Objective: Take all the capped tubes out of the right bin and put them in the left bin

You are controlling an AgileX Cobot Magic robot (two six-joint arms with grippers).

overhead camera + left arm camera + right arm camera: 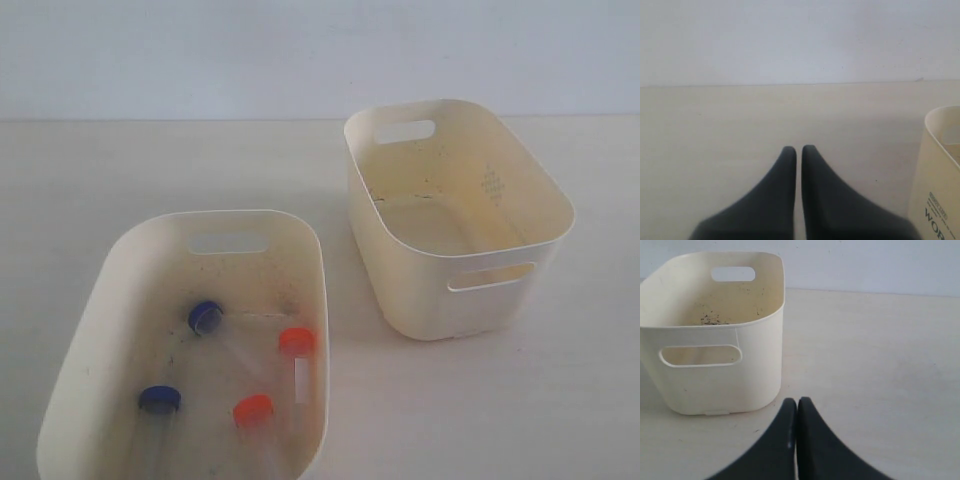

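inside the left bin (100,290) lie four capped tubes (205,317), right bin (420,290) beside.

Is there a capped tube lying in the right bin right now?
No, the exterior view shows the right bin holding no tubes, while all four capped tubes lie in the left bin.

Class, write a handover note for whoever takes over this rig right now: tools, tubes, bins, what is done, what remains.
Left tool: shut, holding nothing, above bare table.
Right tool: shut, holding nothing, near the right bin, not touching it.
In the left bin: two blue-capped tubes and two orange-capped tubes.
Right bin: no tubes visible.
Done: all four moved. Left: apparently nothing.
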